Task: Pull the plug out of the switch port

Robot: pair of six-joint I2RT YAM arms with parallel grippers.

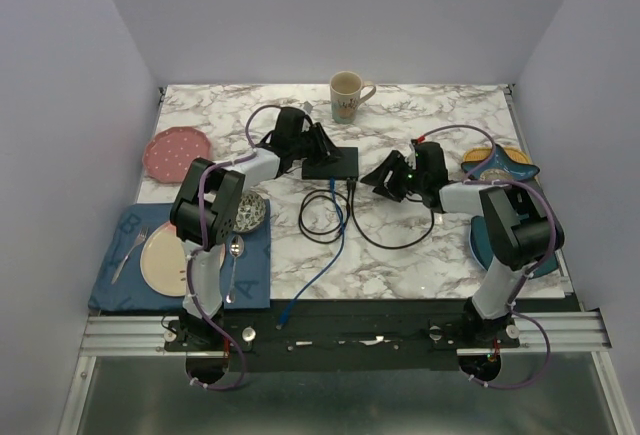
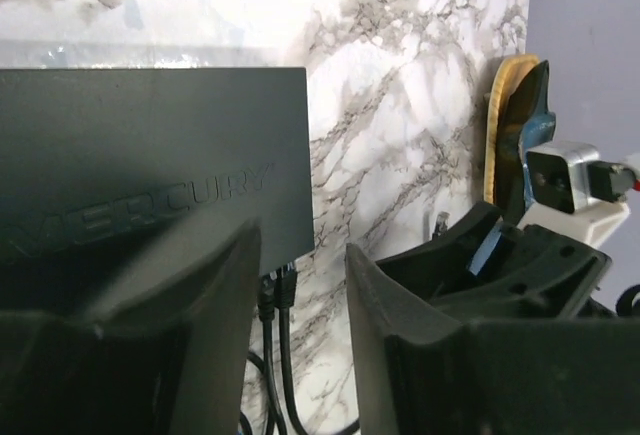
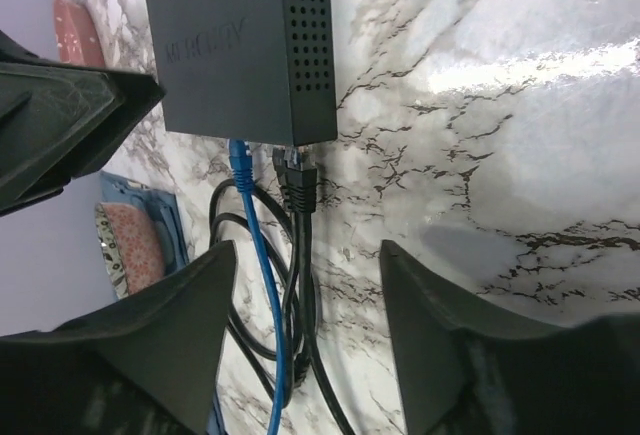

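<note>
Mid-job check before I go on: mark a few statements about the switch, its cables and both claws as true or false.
1. A blue cable and a black plug both sit in the black box-shaped network switch. True.
2. The right claw is shut on the black plug. False: it is open, and the plug lies ahead of its fingers, ungripped.
3. The left claw hovers over the pink speckled plate. False: it is open at the switch, well away from that plate.
4. The cream printed mug stands upright beyond the switch, near the far edge of the white marble table. True.
</note>
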